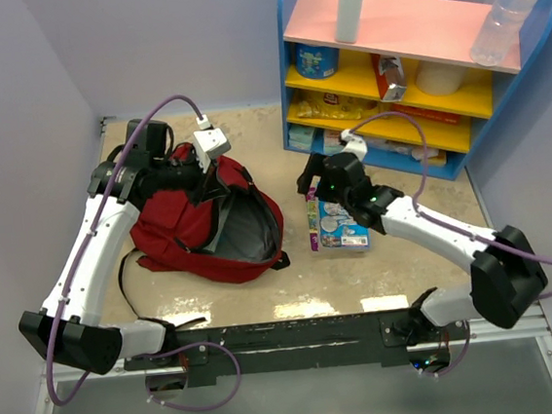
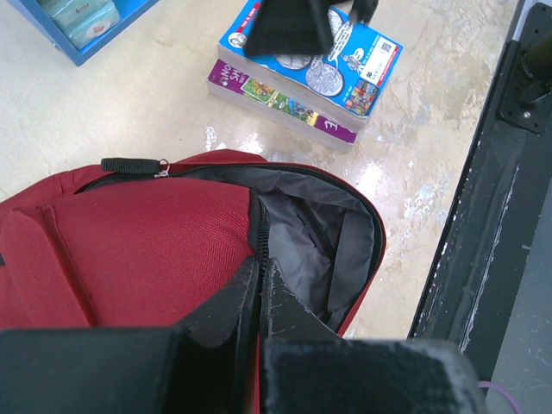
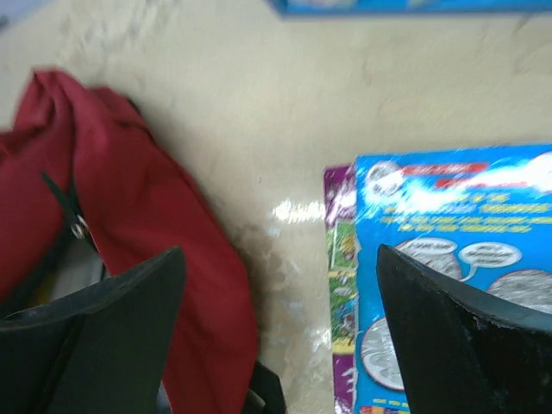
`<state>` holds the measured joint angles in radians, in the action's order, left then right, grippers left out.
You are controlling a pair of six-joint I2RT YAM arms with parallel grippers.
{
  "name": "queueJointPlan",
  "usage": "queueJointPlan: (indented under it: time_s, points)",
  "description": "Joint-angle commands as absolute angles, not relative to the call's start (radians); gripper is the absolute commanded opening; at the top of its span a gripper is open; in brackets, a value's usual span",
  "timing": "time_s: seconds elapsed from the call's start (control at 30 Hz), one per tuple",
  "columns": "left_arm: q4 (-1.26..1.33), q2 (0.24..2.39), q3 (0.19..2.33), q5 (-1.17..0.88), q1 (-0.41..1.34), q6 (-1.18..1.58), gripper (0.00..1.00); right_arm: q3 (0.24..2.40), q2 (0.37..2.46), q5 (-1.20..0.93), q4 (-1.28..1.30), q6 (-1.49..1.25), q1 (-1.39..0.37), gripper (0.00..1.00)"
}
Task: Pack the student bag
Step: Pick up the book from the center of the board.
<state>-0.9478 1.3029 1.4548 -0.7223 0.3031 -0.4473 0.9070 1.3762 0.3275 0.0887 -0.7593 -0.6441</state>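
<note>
**Student bag**: one, dark red, lying on the table left of centre. Its mouth is unzipped and faces the books, with grey lining showing. The far end is hidden under the left arm, and the straps are only partly visible.

**Left gripper**: one, fingers pinched together on the zipper rim of the bag's mouth.

**Right gripper**: one, fingers spread wide, holding nothing. It hangs over the bare strip between bag and books.

**Books**: two, stacked just right of the bag and apart from it. The blue book lies on the purple book, of which only the edges show. The titles are blurred.

**Shelf unit**: one, in the far right corner, cut off at the top. Its contents include bottles, a blue can and packs.

**Open room**: bare table from the bag and books to the near rail.
</note>
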Motion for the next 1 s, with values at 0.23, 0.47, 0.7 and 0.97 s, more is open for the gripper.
queueJointPlan:
  time_s: [0.23,0.47,0.7,0.97]
  points:
    - [-0.896,1.27,1.448,-0.788,0.308,-0.443,0.0,0.721,1.144,0.296,0.184,-0.755,-0.361,0.99]
    - [-0.894,1.273,1.453,-0.792,0.307,-0.436,0.0,0.617,1.157,0.216,0.106,-0.788,-0.298,0.99]
    - [-0.902,1.272,1.457,-0.784,0.307,-0.44,0.0,0.535,1.186,0.129,0.005,-0.825,-0.27,0.99]
    - [-0.903,1.273,1.463,-0.787,0.308,-0.44,0.0,0.423,1.276,0.029,-0.204,-0.928,-0.267,0.96]
